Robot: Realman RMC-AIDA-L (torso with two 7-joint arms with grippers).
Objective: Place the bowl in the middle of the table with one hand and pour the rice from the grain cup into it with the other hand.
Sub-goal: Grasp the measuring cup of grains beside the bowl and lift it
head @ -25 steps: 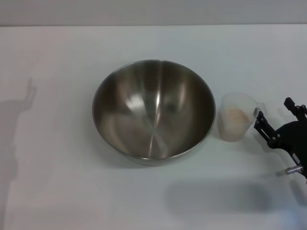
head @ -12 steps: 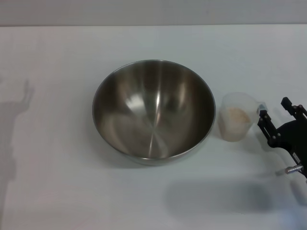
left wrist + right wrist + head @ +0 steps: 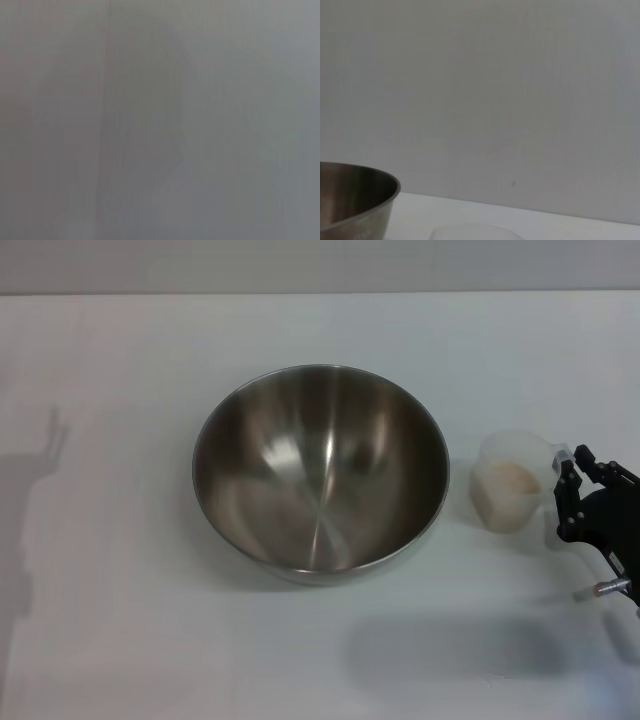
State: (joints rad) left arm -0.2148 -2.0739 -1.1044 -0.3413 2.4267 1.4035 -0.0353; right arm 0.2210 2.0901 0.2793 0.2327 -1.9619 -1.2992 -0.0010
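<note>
The bowl [image 3: 320,472] sits upright near the middle of the bench [image 3: 120,640], empty, so by the look of it the placing is done and the step in hand is getting hold of the cup [image 3: 512,490] for the pour. The cup stands just right of the bowl, not touching it, with rice [image 3: 508,478] heaped inside.

The right pincer [image 3: 570,483] is at the cup's right side, its dark fingers [image 3: 566,490] around the handle [image 3: 556,456] — whether they have closed on it or only bracket it I cannot tell. The left pincer is out of sight; its wrist view shows only grey blur.

To do this well, the hold on the handle should be firm before any lift, since a thin plastic handle could twist in the grip. Lift straight up and carry the cup left over the bowl's rim before tilting — tip early and grains land on the bench.

The cup's long axis is vertical, mouth up. Its handle points right, toward the pincer. Which way the lip faces I cannot make out.
</note>
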